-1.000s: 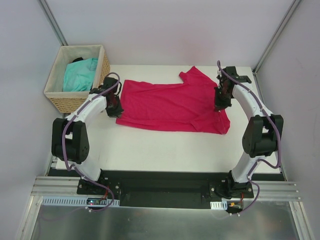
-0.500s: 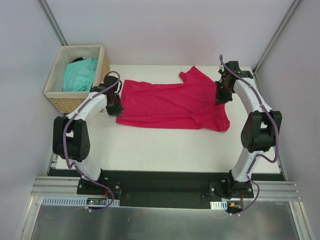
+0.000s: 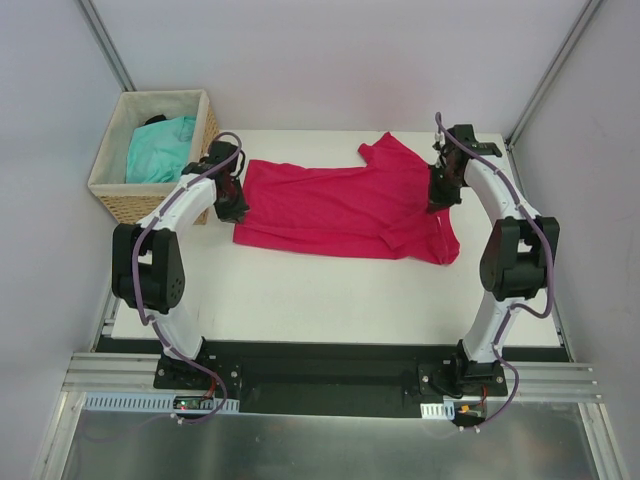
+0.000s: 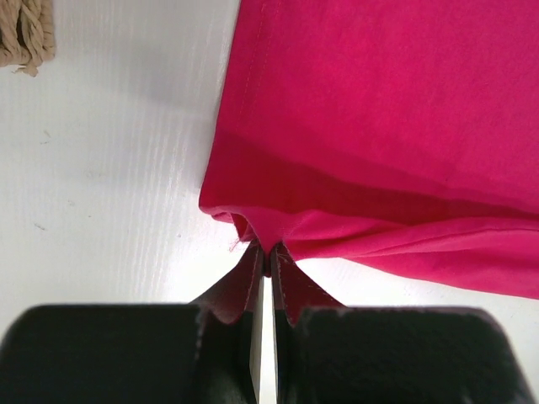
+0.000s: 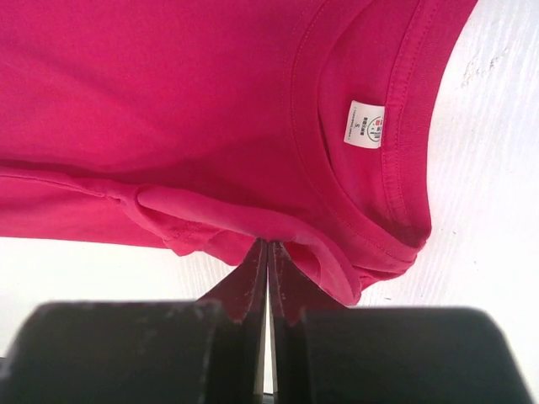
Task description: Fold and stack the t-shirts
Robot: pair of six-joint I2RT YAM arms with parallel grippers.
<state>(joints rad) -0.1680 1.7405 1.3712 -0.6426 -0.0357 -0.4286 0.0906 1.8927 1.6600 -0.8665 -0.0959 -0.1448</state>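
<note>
The crimson-pink t-shirt (image 3: pixel 340 205) lies spread across the back of the white table, partly folded lengthwise. My left gripper (image 3: pixel 232 203) is shut on its left hem edge, seen pinched in the left wrist view (image 4: pixel 268 249). My right gripper (image 3: pixel 440 195) is shut on fabric near the collar, seen in the right wrist view (image 5: pixel 268 244). The white neck label (image 5: pixel 364 124) shows inside the collar. The turquoise t-shirt (image 3: pixel 160 148) lies bunched in the wicker basket.
The wicker basket (image 3: pixel 206 135) stands at the table's back left corner, close to my left arm. A corner of it shows in the left wrist view (image 4: pixel 25 34). Bare white table (image 3: pixel 330 300) lies in front of the shirt.
Both grippers have moved toward the back of the table, carrying the shirt's near edge slightly back. The shirt still lies in about the same place and shape.
</note>
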